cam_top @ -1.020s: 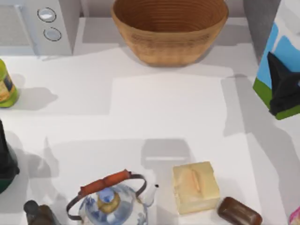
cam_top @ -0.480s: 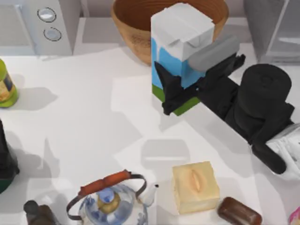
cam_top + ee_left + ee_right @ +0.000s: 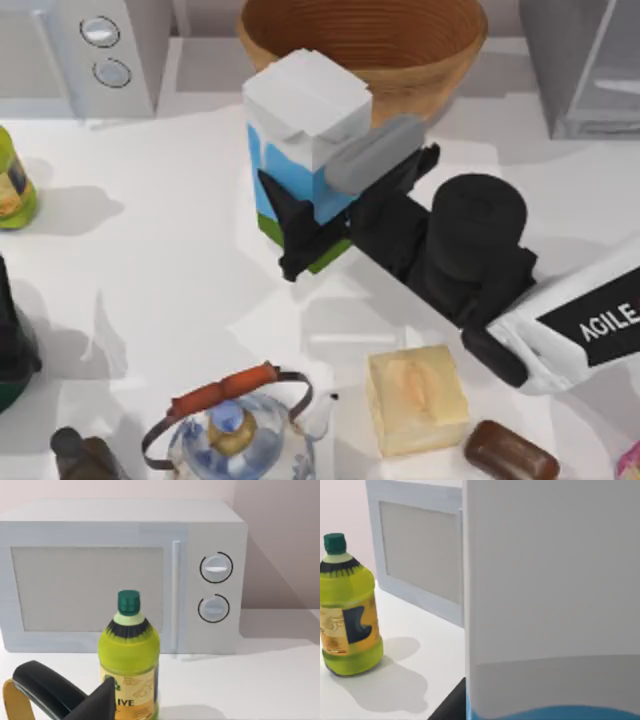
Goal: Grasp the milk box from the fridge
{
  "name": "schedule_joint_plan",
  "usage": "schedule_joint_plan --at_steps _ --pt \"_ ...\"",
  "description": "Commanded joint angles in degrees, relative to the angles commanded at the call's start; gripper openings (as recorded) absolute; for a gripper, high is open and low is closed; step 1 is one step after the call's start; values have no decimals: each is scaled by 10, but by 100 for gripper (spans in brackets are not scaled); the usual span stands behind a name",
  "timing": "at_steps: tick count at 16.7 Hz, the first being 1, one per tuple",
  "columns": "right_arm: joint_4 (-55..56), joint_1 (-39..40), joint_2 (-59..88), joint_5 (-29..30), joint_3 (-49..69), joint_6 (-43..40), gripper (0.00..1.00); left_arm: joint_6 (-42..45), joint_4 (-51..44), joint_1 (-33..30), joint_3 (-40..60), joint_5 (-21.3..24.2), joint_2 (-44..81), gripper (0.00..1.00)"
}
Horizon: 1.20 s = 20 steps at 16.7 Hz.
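While our right claw (image 3: pixel 315 232) stays clenched on the milk box (image 3: pixel 300 140), carton's long axis is upright w/ the claw around its blue middle. The fridge (image 3: pixel 585 65) lies well behind the claw. Box prob. hangs above the surface (image 3: pixel 150 250). Left arm parked.

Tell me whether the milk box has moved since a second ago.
Yes. The milk box, held in the right claw, has travelled from the table's right edge by the fridge leftward, now standing in front of the wicker basket.
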Motion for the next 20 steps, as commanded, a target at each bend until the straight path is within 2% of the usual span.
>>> schedule_joint_plan --at_steps 5,13,18,20 --pt "-3 -2 8 0 4 0 0 0 0 0 0 0 0 100" --pt "1 2 134 4 131 -1 0 0 0 0 0 0 0 100" --pt "2 3 142 5 140 -1 0 0 0 0 0 0 0 100" --pt "2 3 142 5 140 -1 15 0 0 0 0 0 0 100"
